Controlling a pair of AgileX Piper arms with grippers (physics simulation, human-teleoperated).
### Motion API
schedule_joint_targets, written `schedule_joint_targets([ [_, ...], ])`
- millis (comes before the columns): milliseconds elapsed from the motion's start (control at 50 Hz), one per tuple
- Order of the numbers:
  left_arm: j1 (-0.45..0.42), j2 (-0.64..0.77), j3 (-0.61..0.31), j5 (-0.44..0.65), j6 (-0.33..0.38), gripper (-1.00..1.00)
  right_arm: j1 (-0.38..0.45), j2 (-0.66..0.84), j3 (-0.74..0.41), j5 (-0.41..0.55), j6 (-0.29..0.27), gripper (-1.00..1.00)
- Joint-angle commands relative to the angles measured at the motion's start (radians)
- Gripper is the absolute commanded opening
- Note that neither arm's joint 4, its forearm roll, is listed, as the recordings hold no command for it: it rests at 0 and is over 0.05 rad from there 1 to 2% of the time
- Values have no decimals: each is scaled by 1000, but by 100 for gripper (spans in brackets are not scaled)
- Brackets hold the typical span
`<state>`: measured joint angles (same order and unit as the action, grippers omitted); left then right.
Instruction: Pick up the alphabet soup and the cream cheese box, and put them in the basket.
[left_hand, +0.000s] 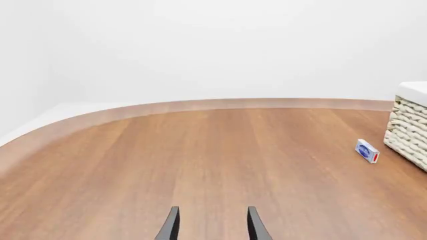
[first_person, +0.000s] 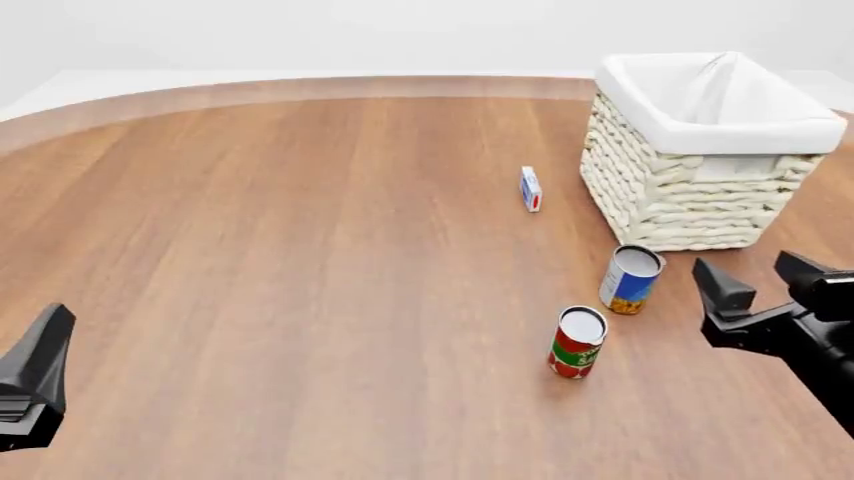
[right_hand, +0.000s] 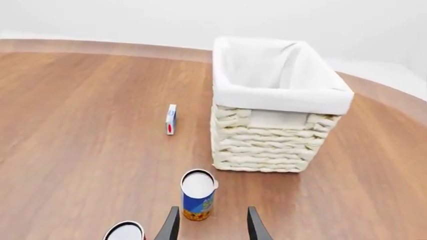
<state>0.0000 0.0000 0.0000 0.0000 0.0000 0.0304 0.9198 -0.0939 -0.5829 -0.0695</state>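
We judge the first pick is in hand: our right gripper (right_hand: 208, 222), fingers apart and empty, needs to advance toward ten o'clock onto the upright alphabet soup (right_hand: 198, 195), which stands just before the basket (right_hand: 267, 145).

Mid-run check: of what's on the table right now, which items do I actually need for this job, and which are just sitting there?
Needed:
- alphabet soup, upright, in front of the basket
- cream cheese box, left of the basket
- basket, nothing visible inside

Just lying about:
- red and green can, upright, near the soup

Both claws, left claw and right claw, are open and hold nothing.
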Motion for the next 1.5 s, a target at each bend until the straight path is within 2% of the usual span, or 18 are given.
schedule_joint_targets([
  [20, 0, 0, 0, 0, 0, 100, -8, 88, -19, -47, 1, 100],
  [400, 0, 0, 0, 0, 0, 100, 3, 292, -68, -158, 22, 100],
  [420, 0, 0, 0, 0, 0, 100, 25, 449, -102, -227, 16, 100],
  [440, 0, 0, 0, 0, 0, 100, 25, 459, -103, -235, 14, 100],
  [1500, 0, 0, 0, 0, 0, 100, 31, 697, -163, -346, -7, 100],
])
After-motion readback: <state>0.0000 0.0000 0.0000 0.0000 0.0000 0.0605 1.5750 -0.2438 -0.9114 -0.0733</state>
